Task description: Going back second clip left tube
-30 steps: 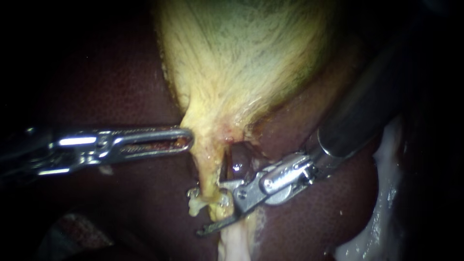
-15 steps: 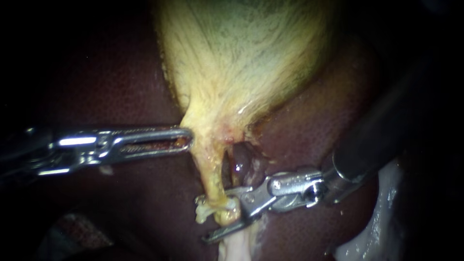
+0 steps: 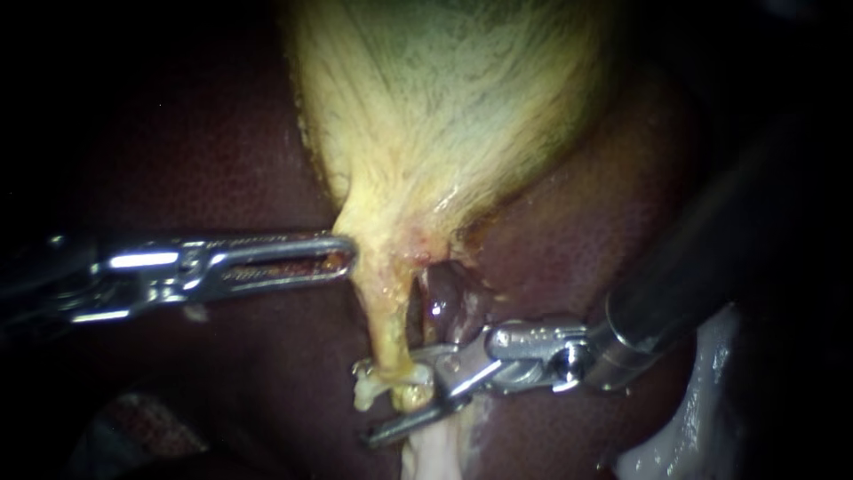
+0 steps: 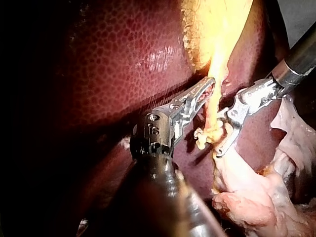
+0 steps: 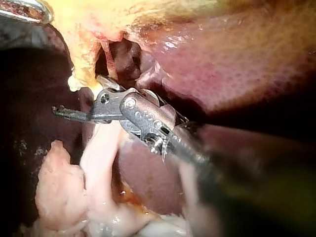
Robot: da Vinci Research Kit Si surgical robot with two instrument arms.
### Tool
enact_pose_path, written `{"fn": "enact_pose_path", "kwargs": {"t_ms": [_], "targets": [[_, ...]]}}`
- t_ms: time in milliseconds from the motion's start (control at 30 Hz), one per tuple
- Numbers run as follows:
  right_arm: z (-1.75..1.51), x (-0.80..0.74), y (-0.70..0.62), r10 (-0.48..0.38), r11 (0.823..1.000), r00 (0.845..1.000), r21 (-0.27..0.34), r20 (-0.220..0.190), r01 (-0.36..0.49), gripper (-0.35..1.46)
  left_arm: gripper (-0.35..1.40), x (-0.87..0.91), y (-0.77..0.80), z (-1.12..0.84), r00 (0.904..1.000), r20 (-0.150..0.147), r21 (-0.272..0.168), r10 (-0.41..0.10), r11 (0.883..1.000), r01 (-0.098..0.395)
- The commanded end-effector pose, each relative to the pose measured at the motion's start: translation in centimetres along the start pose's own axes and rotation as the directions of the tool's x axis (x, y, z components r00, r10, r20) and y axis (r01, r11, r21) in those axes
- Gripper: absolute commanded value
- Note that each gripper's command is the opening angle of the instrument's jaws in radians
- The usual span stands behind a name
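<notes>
The light is strong in the middle and fades to black at the edges. The dark red liver (image 4: pixel 123 64) fills the ground, wet and shiny, with pale tissue (image 4: pixel 256 197) beside it. Beyond it, a grey surface (image 4: pixel 296 15) shows.

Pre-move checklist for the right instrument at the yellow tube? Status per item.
1. Right instrument jaws open, with a gap showing: ok.
2. Yellow tube sits between those jaws: ok.
3. Clip seated on the tube: cannot tell, none shows clearly.
4. Left instrument rests against the gallbladder neck, apart from the right instrument: ok.
5. Lower right jaw clear of the pale tissue under it: cannot tell.
6. Liver not caught between the right jaws: ok in the endoscope view.
</notes>
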State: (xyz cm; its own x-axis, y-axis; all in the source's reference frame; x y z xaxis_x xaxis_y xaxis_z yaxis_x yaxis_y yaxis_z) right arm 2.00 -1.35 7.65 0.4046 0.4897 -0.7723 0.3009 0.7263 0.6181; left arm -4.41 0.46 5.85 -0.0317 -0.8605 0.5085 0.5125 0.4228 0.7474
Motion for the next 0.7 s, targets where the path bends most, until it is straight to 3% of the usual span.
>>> {"fn": "enact_pose_path", "kwargs": {"t_ms": [33,333,700], "targets": [[-0.01,0.00,0.01,-0.025,1.000,1.000,-0.002,0.001,0.025,0.60,-0.35,0.00,0.00,0.00,1.0000,0.000,0.000,0.000,1.000,0.000],[0.01,0.00,0.05,-0.159,0.987,0.987,-0.003,0.011,0.159,0.60,-0.35,0.00,0.00,0.00,1.0000,0.001,-0.003,0.000,1.000,0.000],[-0.01,-0.03,0.09,-0.298,0.955,0.954,0.006,0.025,0.297,0.60,-0.35,0.00,-0.01,0.01,1.0000,0.002,-0.004,0.000,1.000,0.000]]}}
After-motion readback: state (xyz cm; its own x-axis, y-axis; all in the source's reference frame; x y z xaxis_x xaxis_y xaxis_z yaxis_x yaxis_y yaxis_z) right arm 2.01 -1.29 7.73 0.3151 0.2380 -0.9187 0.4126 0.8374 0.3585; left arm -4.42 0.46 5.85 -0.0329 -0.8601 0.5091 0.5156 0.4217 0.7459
